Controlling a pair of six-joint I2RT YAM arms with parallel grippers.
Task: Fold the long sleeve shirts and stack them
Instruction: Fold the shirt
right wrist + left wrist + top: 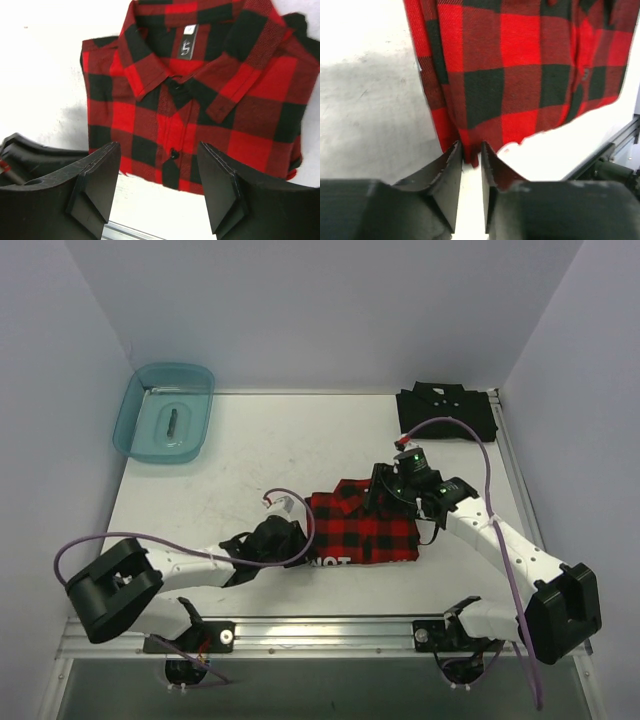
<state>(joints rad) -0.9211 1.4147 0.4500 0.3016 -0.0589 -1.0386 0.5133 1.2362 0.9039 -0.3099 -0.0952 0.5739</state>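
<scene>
Looking down from above, we are seeing the plaid shirt (365,530) lying folded into a compact rectangle near the middle of the counter (250,460), its white lettering along the near edge. The black shirt (445,410) is sitting folded at the far right corner, well apart from it, and the teal bin (130,425) is at the far left. The left fingers (295,540) are meeting the plaid's left edge, and the right fingers (380,490) are hovering over its far edge.

In the left wrist view, those fingers are standing almost together with only a slit between them. A corner of the plaid hem is reaching down to their tips, and we cannot tell whether they are pinching it or merely touching it.

In the right wrist view, the fingers are spread wide with nothing between them, the collar and buttoned front showing beyond.

We are judging both shirts folded and straightening the plaid's edges as the step in hand. The next move is calling for both grippers at the plaid's far left corner to tidy it, before the bundle is going far and right onto the black shirt.
</scene>
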